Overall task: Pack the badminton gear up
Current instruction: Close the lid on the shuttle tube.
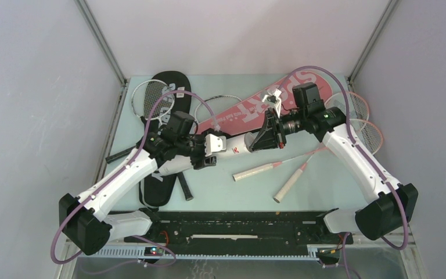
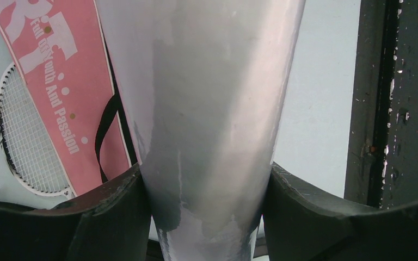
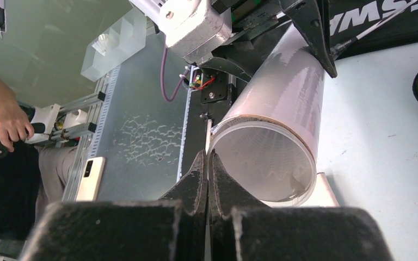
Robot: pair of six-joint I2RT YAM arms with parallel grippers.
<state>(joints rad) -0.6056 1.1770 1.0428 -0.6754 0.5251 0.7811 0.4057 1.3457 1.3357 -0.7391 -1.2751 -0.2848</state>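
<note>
Pale bench (image 1: 220, 192) between white walls. Left gripper (image 1: 210, 152) jaws spread partway, clamped against both sides of long white tube (image 1: 239, 143) near bench centre. Right gripper (image 1: 265, 138) jaws all but closed at tube's open rim; pinching its wall or not, cannot tell. Tube glossy, translucent, scuffed, beside pink "SPORT" racket cover (image 1: 250, 104).

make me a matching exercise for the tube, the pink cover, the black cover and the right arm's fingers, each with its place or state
Things:
1 tube
2 pink cover
3 black cover
4 right fingers

Places or states:
a on the left side of the table, under the left arm
b shut, at the tube's open end
c clamped between the left fingers
d at the back of the table, lettering up

Pairs: 1-c; 2-d; 3-a; 4-b
</note>
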